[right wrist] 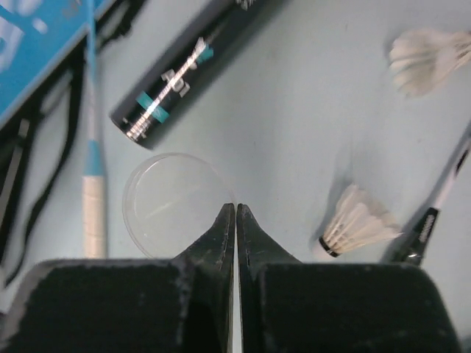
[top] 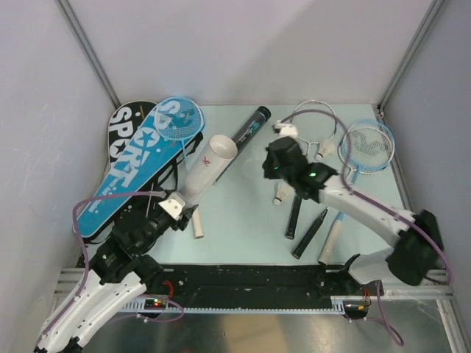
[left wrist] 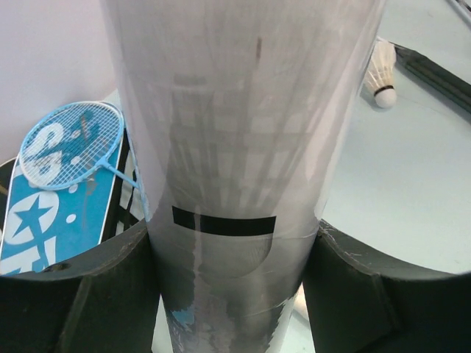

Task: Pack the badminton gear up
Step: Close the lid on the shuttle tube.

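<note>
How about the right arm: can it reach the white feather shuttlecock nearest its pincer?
Probably yes: that white feather shuttlecock lies uncovered close beside the shut right pincer, which must open first.

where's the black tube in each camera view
top external: black tube lies slanted at upper centre.
left wrist: not in it.
right wrist: upper left of centre, slanted.
shared landmark: blue cover, on the left in all three views.

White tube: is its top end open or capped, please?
Open: from above the white tube shows a hollow mouth; a clear lid is in the right pincer.
</note>
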